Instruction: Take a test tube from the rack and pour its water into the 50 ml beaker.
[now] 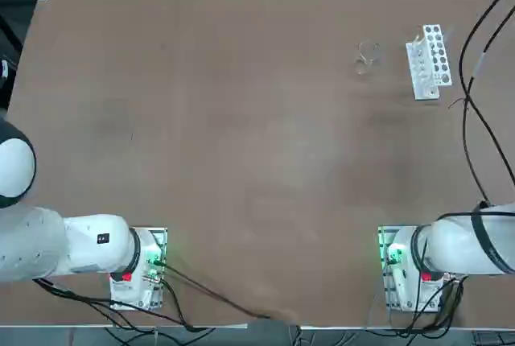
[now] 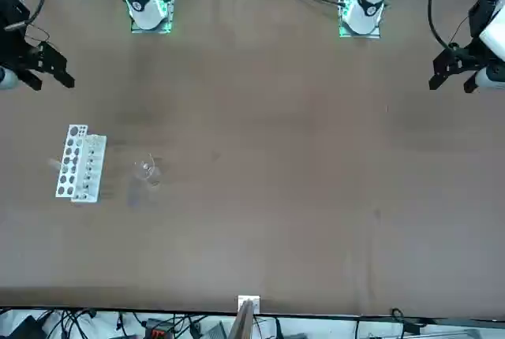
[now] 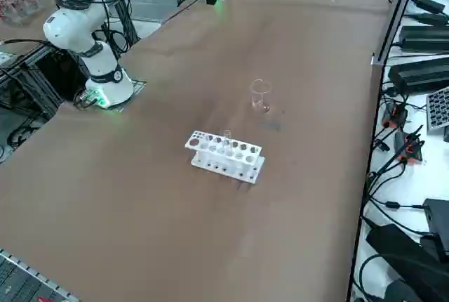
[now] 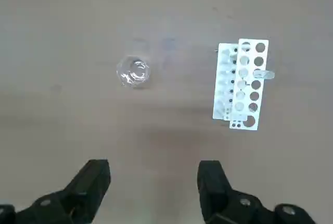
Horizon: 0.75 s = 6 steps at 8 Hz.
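A: Wrist view: right gripper (image 4: 153, 182) hangs high over bare table (image 4: 62, 15), fingers spread wide, holding nothing. Rack (image 4: 242, 84) and beaker (image 4: 133, 72) sit far side, near each other, not touching.

B: Risks?

A: Test tube (image 4: 261, 74) is thin & clear; a misjudged grab could tip the rack or slip. Small beaker = easy spill.

B: Water?

A: Can't make it out.

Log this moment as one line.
phase: pre-grasp | right gripper: open, empty, high above table | test tube: in rack | 50 ml beaker: upright beside rack, apart
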{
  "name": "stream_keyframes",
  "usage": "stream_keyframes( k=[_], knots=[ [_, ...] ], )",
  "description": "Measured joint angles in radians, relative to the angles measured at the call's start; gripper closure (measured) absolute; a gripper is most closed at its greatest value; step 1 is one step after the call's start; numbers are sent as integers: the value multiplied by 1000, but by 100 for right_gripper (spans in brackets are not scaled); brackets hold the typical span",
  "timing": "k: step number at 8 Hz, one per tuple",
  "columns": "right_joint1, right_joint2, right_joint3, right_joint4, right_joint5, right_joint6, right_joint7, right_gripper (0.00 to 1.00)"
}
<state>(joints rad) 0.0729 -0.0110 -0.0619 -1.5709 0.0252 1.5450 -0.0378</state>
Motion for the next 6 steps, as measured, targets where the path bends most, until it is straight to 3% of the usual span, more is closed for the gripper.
stream_keyframes(
  k=[6],
  knots=[
    [1,-5,0,0,-1,1,9,0]
  ],
)
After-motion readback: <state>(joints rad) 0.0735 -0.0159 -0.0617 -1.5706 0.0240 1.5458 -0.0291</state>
